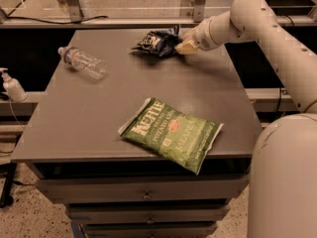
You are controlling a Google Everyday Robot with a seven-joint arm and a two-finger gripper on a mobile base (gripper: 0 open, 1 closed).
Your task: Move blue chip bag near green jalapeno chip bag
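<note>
Nearest you, under the front edge of the grey surface (124, 98), sit the drawers (143, 188), and the robot's pale body (285, 182) fills the lower right corner. On the surface close to its front edge lies the green jalapeno chip bag (171, 134), flat and turned at an angle, its white lettering facing up and one corner close to the right front edge. Off to your left, beyond the surface's edge, stands a small spray bottle (11, 86). Farther back on the left side you see a clear water bottle (81, 62) lying on its side, well apart from both bags. At the far edge, right of centre, rests the blue chip bag (154, 42) — dark, crumpled, well apart from the green bag. The gripper (186, 46) is low at that bag's right end, touching it or just beside it; from this view you cannot tell how its jaws stand. The arm (257, 19) reaches to it from the right — arching over the far right corner.
</note>
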